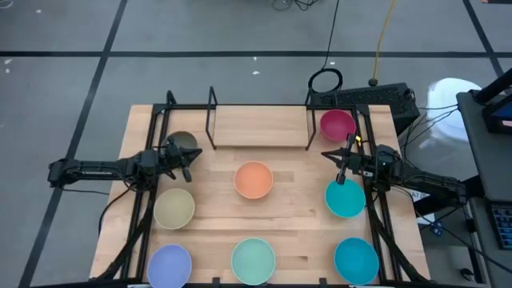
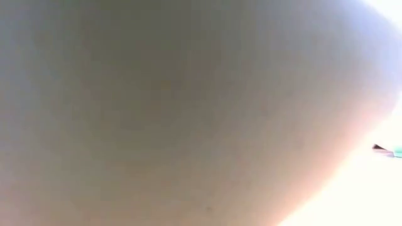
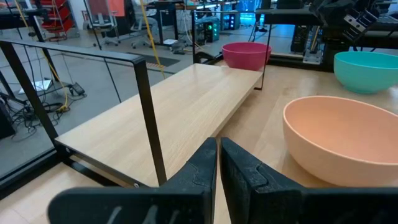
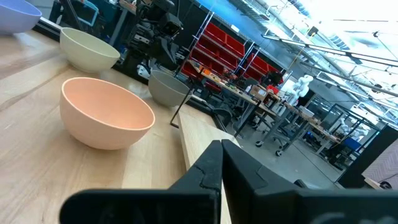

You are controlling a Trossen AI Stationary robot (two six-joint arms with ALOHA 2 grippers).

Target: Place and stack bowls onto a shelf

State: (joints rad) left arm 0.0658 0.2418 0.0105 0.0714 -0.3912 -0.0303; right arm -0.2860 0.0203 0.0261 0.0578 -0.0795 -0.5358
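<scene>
The shelf (image 1: 260, 126), a light wooden board in black rods, stands on the table's far middle. Several bowls sit on the table: magenta (image 1: 337, 124) right of the shelf, grey-olive (image 1: 182, 142) left of it, orange (image 1: 254, 179) in the middle, teal (image 1: 346, 198), pale yellow (image 1: 174, 208), and lavender (image 1: 170, 266), mint (image 1: 254, 260) and a second teal (image 1: 356, 260) along the near edge. My left gripper (image 3: 219, 163) hovers shut beside the grey-olive bowl, pointing at the shelf and the orange bowl (image 3: 342, 140). My right gripper (image 4: 222, 163) hovers shut between the magenta and teal bowls.
Black arm frames run along the table's left and right edges (image 1: 148, 232). A pale blurred surface fills the low view (image 2: 188, 113), hiding the table there. Cables and a dark box (image 1: 384, 98) lie on the floor beyond the far edge.
</scene>
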